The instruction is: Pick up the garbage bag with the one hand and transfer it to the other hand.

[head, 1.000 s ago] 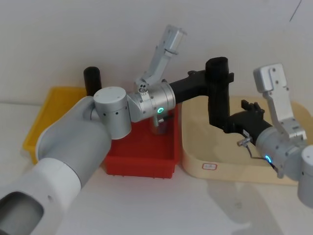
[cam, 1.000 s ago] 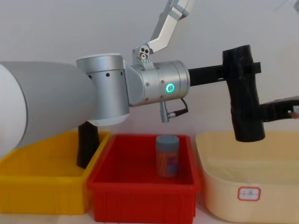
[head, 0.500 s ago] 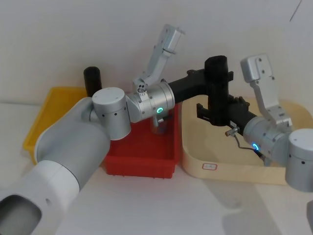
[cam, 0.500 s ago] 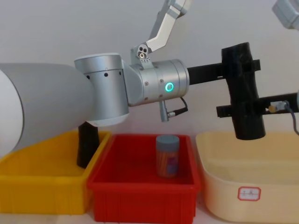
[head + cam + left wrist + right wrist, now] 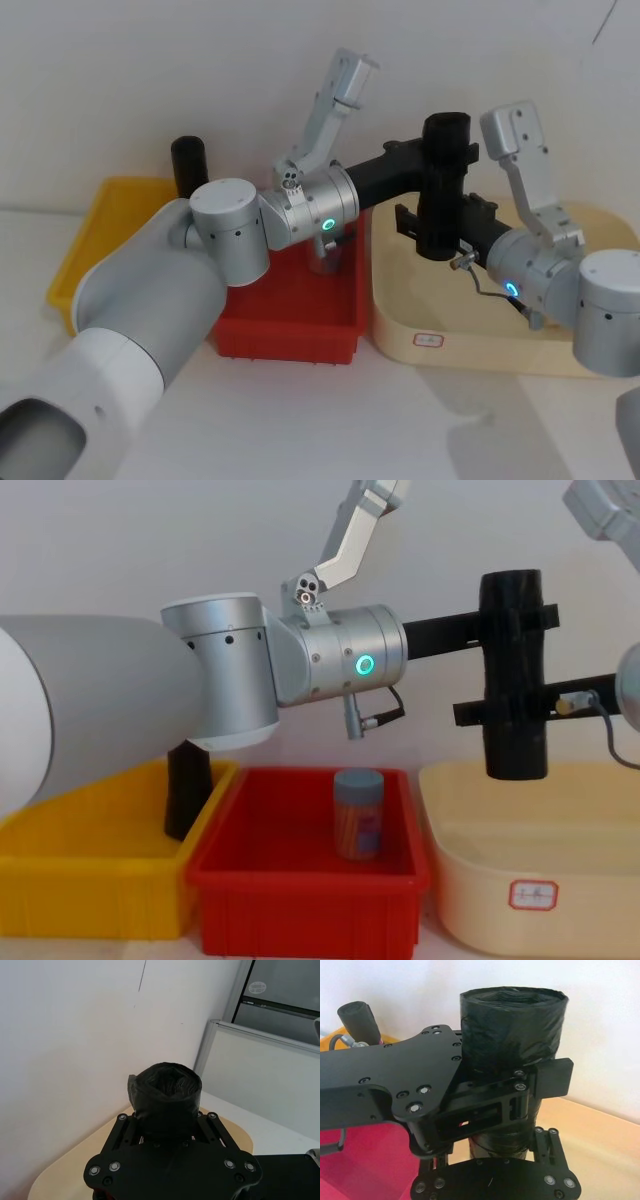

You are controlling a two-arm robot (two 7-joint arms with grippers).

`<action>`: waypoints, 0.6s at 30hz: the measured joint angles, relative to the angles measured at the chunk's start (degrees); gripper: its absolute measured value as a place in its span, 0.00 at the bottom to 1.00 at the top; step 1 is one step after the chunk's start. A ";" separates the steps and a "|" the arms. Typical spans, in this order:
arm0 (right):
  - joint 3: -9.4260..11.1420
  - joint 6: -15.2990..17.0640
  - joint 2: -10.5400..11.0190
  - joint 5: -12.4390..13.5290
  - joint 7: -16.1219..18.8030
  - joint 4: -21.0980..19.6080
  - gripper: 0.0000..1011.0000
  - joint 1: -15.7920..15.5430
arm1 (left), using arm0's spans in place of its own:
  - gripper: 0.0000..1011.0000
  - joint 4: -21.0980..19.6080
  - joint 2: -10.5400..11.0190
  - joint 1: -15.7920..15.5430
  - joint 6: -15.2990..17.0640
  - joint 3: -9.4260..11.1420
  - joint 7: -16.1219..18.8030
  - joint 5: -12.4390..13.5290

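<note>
The garbage bag [image 5: 514, 675], a matte black roll with a crinkled, dimpled top, stands upright in mid-air at about two o'clock in the chest view, above the cream tray's [image 5: 530, 920] near-left part. The left gripper [image 5: 520, 620] clamps its upper part from nine o'clock; the right gripper [image 5: 505, 708] closes around its lower half from three o'clock.

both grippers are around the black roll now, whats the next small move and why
Probably the right gripper should close firmly on the garbage bag. The roll hangs upright above the cream tub, with the left gripper clamped near its top and the right gripper's fingers bracketing its lower half. Whether they already pinch it is unclear, so the left should let go only afterwards.
</note>
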 joint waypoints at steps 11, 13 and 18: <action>-0.14 0.06 -0.17 0.11 0.26 0.67 0.56 0.60 | 0.37 -0.07 -0.04 0.04 -0.11 0.00 0.09 -0.10; -0.16 0.06 -0.19 0.13 0.29 0.74 0.55 0.67 | 0.37 -0.07 -0.05 0.04 -0.12 0.01 0.09 -0.11; -0.20 0.06 -0.23 0.16 0.37 0.88 0.55 0.78 | 0.37 -0.07 -0.06 0.05 -0.15 0.00 0.10 -0.12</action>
